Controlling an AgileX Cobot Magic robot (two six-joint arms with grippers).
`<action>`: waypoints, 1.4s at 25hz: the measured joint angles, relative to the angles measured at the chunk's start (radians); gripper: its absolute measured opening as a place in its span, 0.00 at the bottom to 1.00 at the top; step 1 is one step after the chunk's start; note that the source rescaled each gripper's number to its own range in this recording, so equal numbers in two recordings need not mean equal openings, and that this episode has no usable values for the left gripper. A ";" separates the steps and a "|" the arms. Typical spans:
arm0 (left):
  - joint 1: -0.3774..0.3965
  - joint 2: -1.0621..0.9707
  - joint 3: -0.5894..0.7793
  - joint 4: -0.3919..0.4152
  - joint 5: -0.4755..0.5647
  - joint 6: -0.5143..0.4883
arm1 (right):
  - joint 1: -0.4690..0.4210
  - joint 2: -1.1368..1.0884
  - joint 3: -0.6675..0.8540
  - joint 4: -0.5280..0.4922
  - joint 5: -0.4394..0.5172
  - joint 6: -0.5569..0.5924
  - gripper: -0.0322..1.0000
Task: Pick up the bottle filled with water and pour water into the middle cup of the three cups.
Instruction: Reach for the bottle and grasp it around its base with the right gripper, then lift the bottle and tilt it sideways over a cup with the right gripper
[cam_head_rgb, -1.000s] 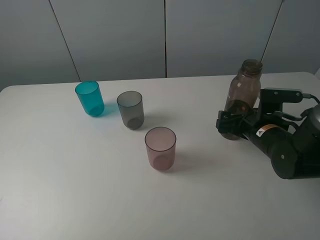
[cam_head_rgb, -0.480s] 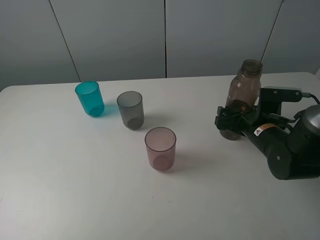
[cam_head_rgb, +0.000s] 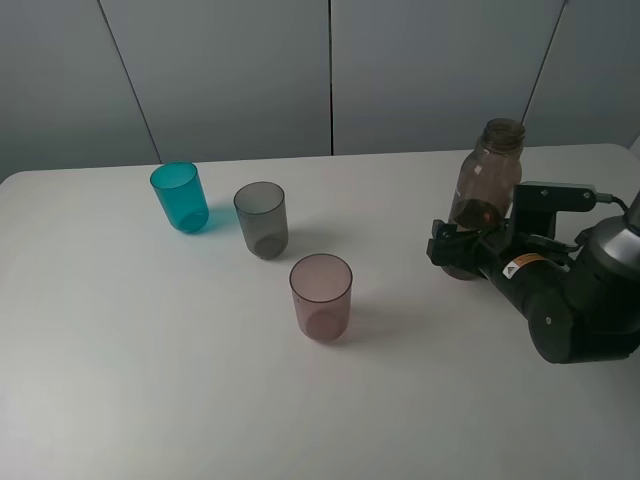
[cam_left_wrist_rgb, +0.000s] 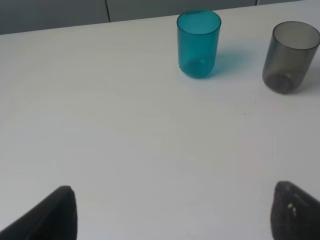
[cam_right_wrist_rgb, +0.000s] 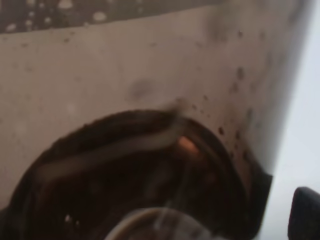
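The smoky brown bottle (cam_head_rgb: 487, 180) stands upright and uncapped at the table's right. My right gripper (cam_head_rgb: 455, 250) is at its lower part with the jaws either side. In the right wrist view the bottle (cam_right_wrist_rgb: 150, 100) fills the frame, and a strip of white table shows between it and one fingertip (cam_right_wrist_rgb: 305, 212), so the gripper is open. The three cups stand in a diagonal row: teal-blue (cam_head_rgb: 180, 198), the smoky grey middle cup (cam_head_rgb: 261, 220), and pinkish-mauve (cam_head_rgb: 321, 297). My left gripper (cam_left_wrist_rgb: 175, 215) is open and empty, facing the teal (cam_left_wrist_rgb: 198, 44) and grey (cam_left_wrist_rgb: 290, 56) cups from a distance.
The white table (cam_head_rgb: 150, 380) stretches bare in front of and to the left of the cups. Grey wall panels (cam_head_rgb: 330, 70) stand behind its far edge. The right arm's dark body (cam_head_rgb: 570, 310) lies at the right edge.
My right gripper has crept slightly left and further around the bottle's base. The bottle stays standing in place. The cups have not moved.
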 joint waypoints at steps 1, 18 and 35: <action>0.000 0.000 0.000 0.000 0.000 0.000 | 0.000 0.000 0.000 0.000 0.000 0.002 1.00; 0.000 0.000 0.000 0.000 0.000 0.000 | 0.000 0.002 -0.028 -0.002 -0.006 0.019 0.82; 0.000 0.000 0.000 0.000 0.000 0.000 | 0.002 0.002 -0.030 -0.005 -0.015 0.006 0.10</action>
